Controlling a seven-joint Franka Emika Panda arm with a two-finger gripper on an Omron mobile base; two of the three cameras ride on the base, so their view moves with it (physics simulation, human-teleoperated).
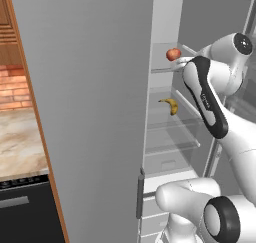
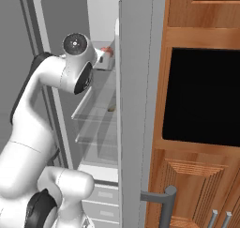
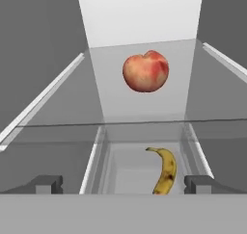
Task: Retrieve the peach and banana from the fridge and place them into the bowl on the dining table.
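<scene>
Reaching into the open fridge (image 1: 165, 137), the gripper (image 3: 123, 184) has its fingers (image 3: 47, 184) wide apart and holds nothing. The peach (image 3: 145, 71) lies ahead on the upper glass shelf (image 3: 144, 103), near but not between the fingers. The banana (image 3: 165, 170) lies on the shelf below. Both fruits are not yet taken, so I judge the task is only at its beginning.

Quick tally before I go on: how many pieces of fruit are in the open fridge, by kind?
Peach: 1, on the upper glass shelf
Banana: 1, on the shelf below
Total: 2 pieces of fruit in the fridge
</scene>
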